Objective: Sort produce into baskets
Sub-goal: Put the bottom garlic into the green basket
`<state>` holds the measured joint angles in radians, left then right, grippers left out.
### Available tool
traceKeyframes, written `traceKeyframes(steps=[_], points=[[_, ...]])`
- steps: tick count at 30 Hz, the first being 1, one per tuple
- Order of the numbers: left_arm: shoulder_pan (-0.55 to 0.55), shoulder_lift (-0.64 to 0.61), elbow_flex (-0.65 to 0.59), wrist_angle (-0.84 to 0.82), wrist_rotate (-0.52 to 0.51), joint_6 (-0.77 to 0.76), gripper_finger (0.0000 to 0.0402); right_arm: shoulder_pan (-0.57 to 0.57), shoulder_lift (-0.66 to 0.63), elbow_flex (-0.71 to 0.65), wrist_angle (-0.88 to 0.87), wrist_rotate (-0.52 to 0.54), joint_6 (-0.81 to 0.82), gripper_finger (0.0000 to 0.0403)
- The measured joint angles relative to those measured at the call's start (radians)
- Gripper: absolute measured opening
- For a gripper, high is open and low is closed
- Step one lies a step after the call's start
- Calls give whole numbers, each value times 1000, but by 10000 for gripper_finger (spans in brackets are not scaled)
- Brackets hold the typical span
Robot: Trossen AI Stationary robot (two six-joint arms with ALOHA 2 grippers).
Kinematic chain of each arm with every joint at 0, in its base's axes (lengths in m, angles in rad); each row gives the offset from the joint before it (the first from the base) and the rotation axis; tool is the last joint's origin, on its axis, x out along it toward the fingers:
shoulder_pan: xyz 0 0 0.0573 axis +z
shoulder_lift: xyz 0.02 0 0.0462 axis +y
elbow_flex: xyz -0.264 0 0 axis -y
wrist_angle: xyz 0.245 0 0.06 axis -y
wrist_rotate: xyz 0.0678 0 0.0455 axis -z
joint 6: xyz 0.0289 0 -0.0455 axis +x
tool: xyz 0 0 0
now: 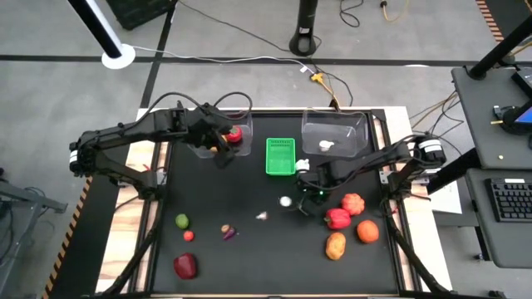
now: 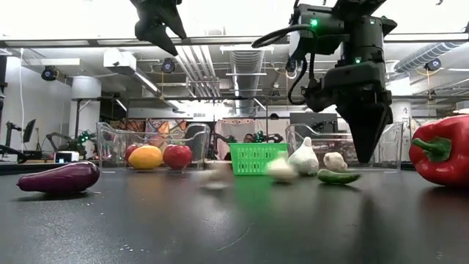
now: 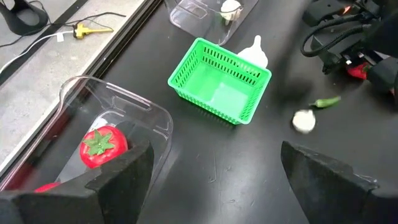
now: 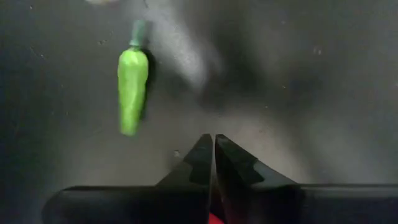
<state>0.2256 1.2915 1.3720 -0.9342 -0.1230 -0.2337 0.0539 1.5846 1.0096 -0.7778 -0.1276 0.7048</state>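
Observation:
My right gripper (image 4: 214, 140) is shut with nothing between its fingers. It points down at the black table, just beside a small green chili pepper (image 4: 132, 87) that lies flat on its side. In the low view the pepper (image 2: 338, 177) lies left of the fingertips (image 2: 366, 155). My left gripper (image 3: 216, 149) hangs open above the left clear bin (image 1: 218, 124), which holds a red fruit with a green top (image 3: 102, 146). The green basket (image 1: 280, 156) stands between the two clear bins. The right bin (image 1: 335, 131) holds a white piece.
A garlic bulb (image 1: 302, 166) and a white ball (image 1: 286, 201) lie near the green basket. A red pepper (image 1: 337, 218), an orange tomato (image 1: 353, 203), an orange fruit (image 1: 367, 230) and a potato (image 1: 335, 245) lie right. A lime (image 1: 181, 220), an eggplant (image 1: 229, 232) and a red fruit (image 1: 185, 266) lie left.

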Motion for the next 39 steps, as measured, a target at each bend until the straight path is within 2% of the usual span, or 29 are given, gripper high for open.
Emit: traceKeyframes(steps=[5,8,12,15,17,20,24,27,32,39], points=[[0,0,0,-1,1,-13,331,-2,-35,0,26,-2,-12,10],[-14,0,-5,-10,8,-21,331,-2,-53,0,113,-12,-71,18],[-75,0,-48,-31,116,-20,331,0,-69,0,257,-21,-155,42],[-161,0,-137,18,160,-13,331,0,-71,0,303,-21,-188,70],[-221,0,-223,119,162,-13,331,-1,-71,0,303,-16,-191,93],[-279,0,-370,401,164,-56,331,-2,-72,0,302,0,-192,128],[-288,30,-549,873,139,-147,331,-2,-72,0,282,1,-197,165],[-289,94,-624,1090,97,-172,329,-2,-72,0,243,-1,-228,184],[-319,236,-631,1178,79,-272,314,-2,-77,0,184,-3,-298,201],[-368,457,-508,1136,83,-296,300,-4,-133,0,136,6,-335,203]])
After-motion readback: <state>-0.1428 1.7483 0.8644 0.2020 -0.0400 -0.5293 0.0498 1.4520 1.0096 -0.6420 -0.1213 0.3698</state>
